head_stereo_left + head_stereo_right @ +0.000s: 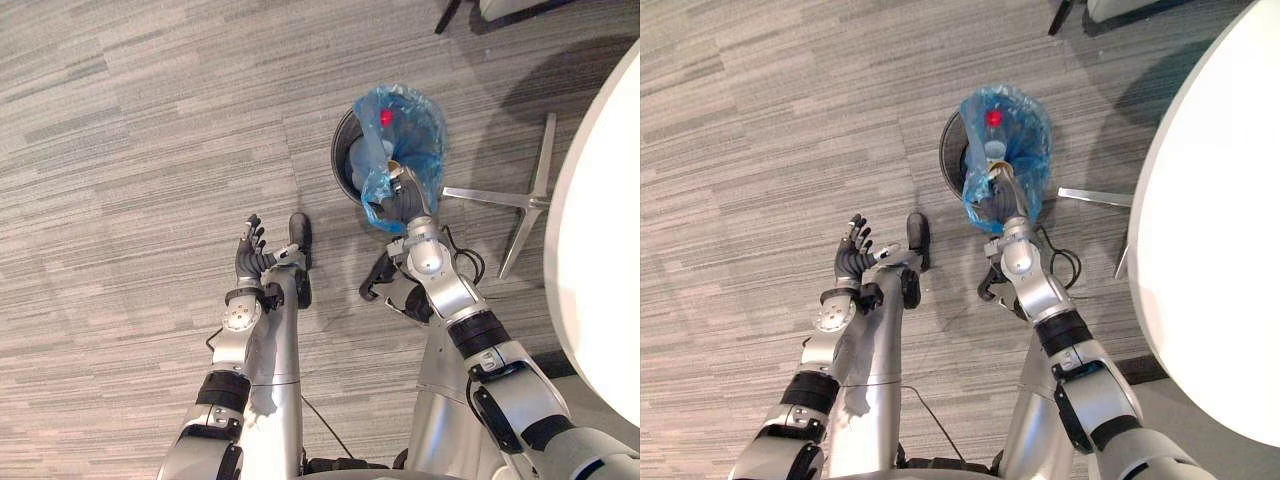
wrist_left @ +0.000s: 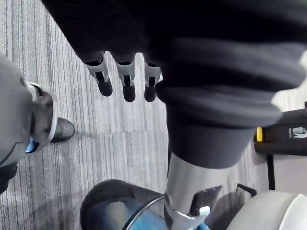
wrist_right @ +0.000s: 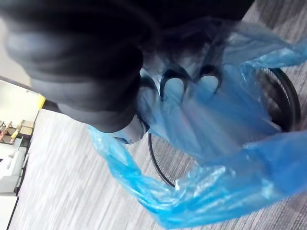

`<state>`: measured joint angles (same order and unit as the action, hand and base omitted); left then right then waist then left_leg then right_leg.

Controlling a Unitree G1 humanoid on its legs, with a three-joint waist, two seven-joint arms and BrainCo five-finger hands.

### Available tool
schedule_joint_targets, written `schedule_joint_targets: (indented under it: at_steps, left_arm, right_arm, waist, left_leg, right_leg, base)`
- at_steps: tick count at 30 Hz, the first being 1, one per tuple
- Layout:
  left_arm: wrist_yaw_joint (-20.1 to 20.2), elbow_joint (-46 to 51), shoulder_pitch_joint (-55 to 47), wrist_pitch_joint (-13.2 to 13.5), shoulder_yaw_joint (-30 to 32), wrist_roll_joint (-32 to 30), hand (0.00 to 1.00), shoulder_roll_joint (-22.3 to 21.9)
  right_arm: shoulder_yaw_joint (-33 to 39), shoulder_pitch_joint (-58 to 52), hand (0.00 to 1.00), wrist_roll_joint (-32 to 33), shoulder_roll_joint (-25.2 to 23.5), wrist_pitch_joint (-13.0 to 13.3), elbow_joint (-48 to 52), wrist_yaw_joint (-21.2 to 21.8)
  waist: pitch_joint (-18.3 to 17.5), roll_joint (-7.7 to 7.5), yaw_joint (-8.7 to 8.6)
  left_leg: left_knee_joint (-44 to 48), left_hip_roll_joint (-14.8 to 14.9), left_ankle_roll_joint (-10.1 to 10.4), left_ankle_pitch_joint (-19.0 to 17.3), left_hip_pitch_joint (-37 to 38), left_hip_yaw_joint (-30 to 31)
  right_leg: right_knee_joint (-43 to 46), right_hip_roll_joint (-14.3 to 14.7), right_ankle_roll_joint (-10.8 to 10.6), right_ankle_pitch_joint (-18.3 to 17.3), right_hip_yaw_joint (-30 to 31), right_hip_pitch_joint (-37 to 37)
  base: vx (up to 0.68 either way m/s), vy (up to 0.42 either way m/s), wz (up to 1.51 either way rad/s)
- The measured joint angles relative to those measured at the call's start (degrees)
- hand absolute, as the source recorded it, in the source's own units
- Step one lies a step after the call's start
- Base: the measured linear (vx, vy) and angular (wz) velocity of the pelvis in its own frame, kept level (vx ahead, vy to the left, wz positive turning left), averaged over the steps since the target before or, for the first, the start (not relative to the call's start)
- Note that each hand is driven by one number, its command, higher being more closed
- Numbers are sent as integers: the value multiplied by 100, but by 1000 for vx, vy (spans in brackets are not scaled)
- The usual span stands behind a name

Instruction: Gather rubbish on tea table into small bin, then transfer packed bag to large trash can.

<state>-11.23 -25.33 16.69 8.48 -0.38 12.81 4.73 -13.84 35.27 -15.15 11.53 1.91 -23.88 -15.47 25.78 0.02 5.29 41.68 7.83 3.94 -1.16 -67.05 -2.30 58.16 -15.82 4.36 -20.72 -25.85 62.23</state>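
Observation:
A blue plastic bag (image 1: 405,135) with a red-capped item (image 1: 386,117) inside hangs over the small black bin (image 1: 343,165) on the floor. My right hand (image 1: 405,197) is shut on the bag's gathered lower edge, and its fingers (image 3: 173,88) show curled through the blue film (image 3: 216,163) in the right wrist view. The bin's dark rim (image 3: 288,103) lies below the bag. My left hand (image 1: 250,255) is open above the carpet, left of the bin, holding nothing. Its fingers (image 2: 127,86) are straight in the left wrist view, with the bin (image 2: 108,201) beneath.
A round white table (image 1: 600,250) fills the right side. Silver base legs (image 1: 525,200) spread on the floor right of the bin. Dark furniture legs (image 1: 447,15) stand at the far edge. Grey striped carpet (image 1: 120,150) stretches to the left.

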Motion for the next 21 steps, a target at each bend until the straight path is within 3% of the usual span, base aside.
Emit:
schedule_joint_targets:
  at_steps: [2,6,11,16,21]
  left_arm:
    - [5,-5,-41,-52,-55,0,0,-6]
    - [46,1,-268,-59,-204,-3,0,-6]
    - [129,2,-810,-61,-349,-1,0,14]
    - [260,-160,-1256,-73,-650,-7,0,61]
    - [382,-348,-1498,-76,-684,-158,0,197]
  right_arm:
    - [-3,-192,100,116,-6,0,163,65]
    - [-6,-729,100,311,-128,48,569,92]
    - [-74,-1486,100,858,-439,156,1000,247]
    - [-67,-2295,100,1284,-549,373,1371,482]
    - [-16,-2618,100,1359,-520,426,1349,848]
  waist:
    - [0,-1,-6]
    - [-2,-5,-27]
    - [-162,-185,-121]
    - [-660,-348,-143]
    - [-964,-342,-169]
  left_leg:
    - [-191,-8,18,29,328,17]
    - [-593,-40,17,28,1168,-22]
    - [-1399,-83,-1,108,2386,-166]
    - [-2274,-177,-11,285,3555,-275]
    - [-3411,-212,9,676,4493,-337]
  right_leg:
    - [-176,15,114,67,-101,-356]
    - [-596,98,70,97,-125,-1185]
    - [-1397,263,-49,286,-125,-2292]
    - [-2221,414,-170,482,-73,-3301]
    - [-3071,659,-231,800,-56,-4002]
  base:
    - [37,-36,6]
    - [64,-47,-1]
    - [96,-21,-9]
    - [128,12,-10]
    - [96,5,-11]
